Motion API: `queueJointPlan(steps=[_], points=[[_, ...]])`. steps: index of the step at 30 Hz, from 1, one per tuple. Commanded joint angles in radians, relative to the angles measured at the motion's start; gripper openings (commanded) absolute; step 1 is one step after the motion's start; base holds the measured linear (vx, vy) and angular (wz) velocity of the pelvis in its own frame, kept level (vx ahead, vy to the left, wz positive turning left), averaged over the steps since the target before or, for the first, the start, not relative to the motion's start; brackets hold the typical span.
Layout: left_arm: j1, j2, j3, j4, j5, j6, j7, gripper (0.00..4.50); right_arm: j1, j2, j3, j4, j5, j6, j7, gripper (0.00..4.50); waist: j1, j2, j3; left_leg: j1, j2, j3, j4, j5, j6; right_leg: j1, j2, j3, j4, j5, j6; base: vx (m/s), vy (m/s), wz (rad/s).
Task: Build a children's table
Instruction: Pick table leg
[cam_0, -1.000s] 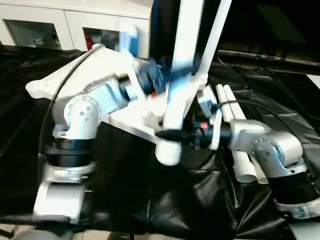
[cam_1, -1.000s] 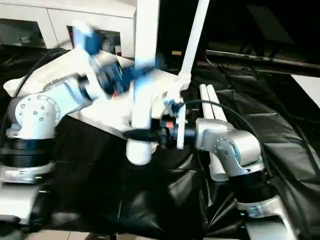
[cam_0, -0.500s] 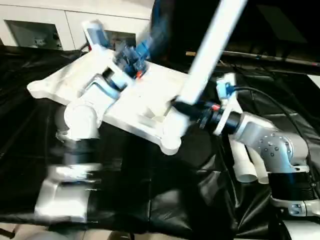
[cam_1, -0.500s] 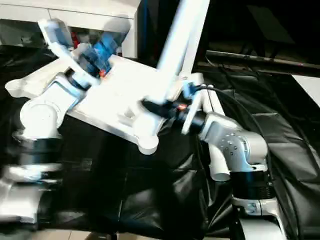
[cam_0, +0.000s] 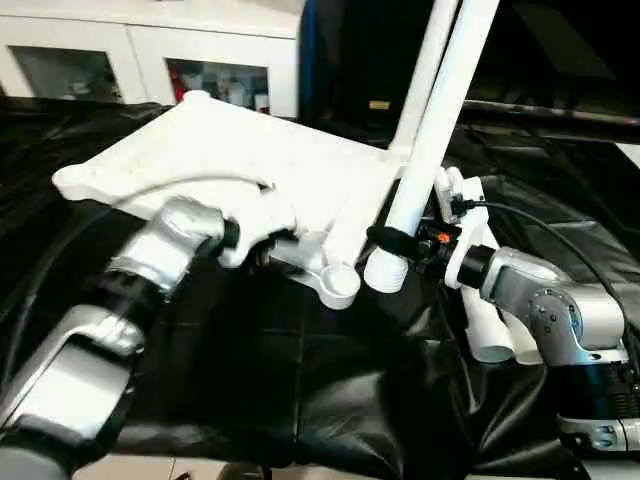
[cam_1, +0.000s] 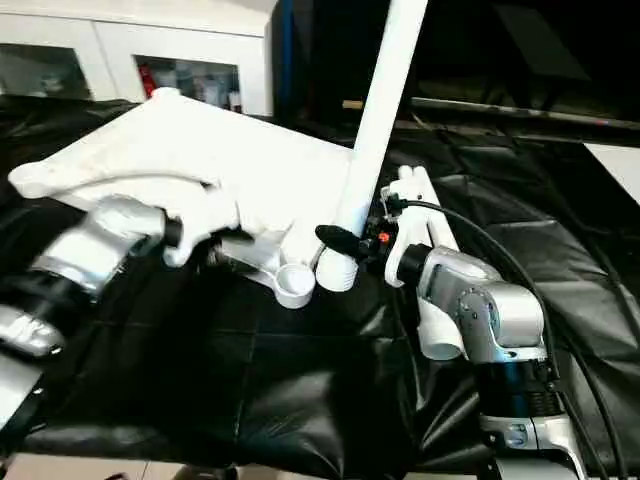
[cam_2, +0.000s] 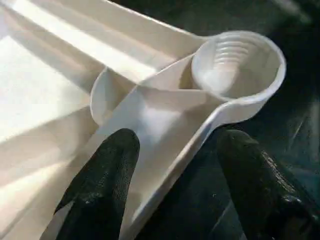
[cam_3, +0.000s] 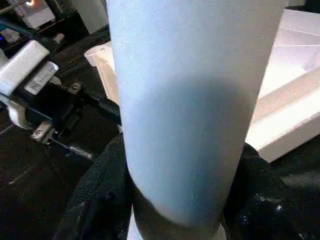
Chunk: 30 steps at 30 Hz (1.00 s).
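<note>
The children's table top (cam_0: 250, 160) lies underside up and tilted on the black cover. My left gripper (cam_0: 262, 243) is open astride its rim just behind the near corner socket (cam_0: 340, 287); in the left wrist view one finger (cam_2: 102, 175) lies on the ribbed inside, the other (cam_2: 257, 185) outside the rim, with the socket (cam_2: 240, 60) ahead. My right gripper (cam_0: 392, 240) is shut on a white leg (cam_0: 440, 110), nearly upright, its flared end (cam_0: 383, 272) right beside that socket. A second leg (cam_0: 425, 80) stands behind it at the top's far corner.
Two more white legs (cam_0: 490, 325) lie side by side on the black cover, under my right forearm. White cabinets (cam_0: 130, 60) stand behind the table on the left. Cables run over the cover at the right.
My left arm has swung down from over the top and reached the rim at the near corner. The right gripper has brought the leg's end down to the right of the socket.
</note>
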Motion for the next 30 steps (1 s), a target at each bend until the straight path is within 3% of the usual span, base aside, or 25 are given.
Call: queueJointPlan(steps=[1, 6, 7, 16, 17, 19, 26, 30], points=[[-0.047, -0.011, -0.028, 0.070, 0.054, -0.049, 0.006, 2.99, 0.003, -0.008, 0.002, -0.036, -0.010, -0.012, -0.003, 1.90, -0.004, 0.022, -0.083, 0.029, 0.056, -0.021, -0.070, -0.160, -0.059, 0.047, -0.096, 0.052, -0.073, -0.003, -0.221, 0.000, 0.000, 0.00], [-0.078, -0.031, -0.031, 0.158, 0.083, -0.083, 0.043, 2.99, 0.010, -0.009, 0.003, -0.043, -0.011, -0.009, -0.005, 1.90, -0.003, 0.020, -0.086, 0.026, 0.058, -0.024, -0.069, -0.146, -0.048, 0.053, -0.100, 0.051, -0.067, 0.025, -0.236, 0.000, 0.000, 0.00], [-0.095, -0.050, -0.017, 0.209, 0.091, -0.096, 0.068, 2.70, 0.013, -0.009, 0.008, -0.045, -0.015, -0.010, -0.005, 1.90, -0.004, 0.020, -0.085, 0.025, 0.058, -0.023, -0.067, -0.142, -0.043, 0.053, -0.100, 0.051, -0.067, 0.030, -0.242, 0.000, 0.000, 0.00], [-0.136, -0.104, -0.004, 0.348, 0.128, -0.150, 0.089, 1.96, 0.017, -0.009, 0.025, -0.047, -0.029, -0.012, 0.000, 1.90, 0.001, 0.021, -0.083, 0.027, 0.060, -0.024, -0.069, -0.167, -0.038, 0.053, -0.104, 0.052, -0.074, -0.013, -0.248, 0.000, 0.000, 0.00], [-0.139, -0.106, -0.002, 0.354, 0.129, -0.150, 0.086, 1.74, 0.017, -0.009, 0.026, -0.046, -0.031, -0.013, 0.001, 1.90, 0.000, 0.020, -0.082, 0.026, 0.059, -0.024, -0.069, -0.165, -0.037, 0.053, -0.104, 0.052, -0.075, -0.016, -0.247, 0.000, 0.000, 0.00], [-0.148, -0.111, 0.000, 0.376, 0.133, -0.150, 0.079, 1.70, 0.019, -0.010, 0.033, -0.046, -0.036, -0.016, 0.002, 1.90, 0.000, 0.024, -0.083, 0.027, 0.061, -0.025, -0.070, -0.166, -0.038, 0.052, -0.105, 0.052, -0.075, -0.018, -0.247, 0.000, 0.000, 0.00], [-0.166, -0.117, -0.008, 0.429, 0.167, -0.158, 0.040, 1.12, 0.025, -0.014, 0.055, -0.050, -0.053, -0.027, 0.005, 1.90, 0.000, 0.023, -0.081, 0.026, 0.060, -0.026, -0.070, -0.176, -0.035, 0.052, -0.105, 0.052, -0.078, -0.028, -0.250, 0.000, 0.000, 0.00], [-0.176, -0.118, -0.016, 0.440, 0.173, -0.114, -0.061, 0.83, 0.024, -0.017, 0.059, -0.044, -0.065, -0.035, 0.010, 1.90, -0.002, 0.024, -0.080, 0.028, 0.061, -0.026, -0.072, -0.186, -0.037, 0.051, -0.106, 0.052, -0.080, -0.050, -0.251, 0.000, 0.000, 0.00]])
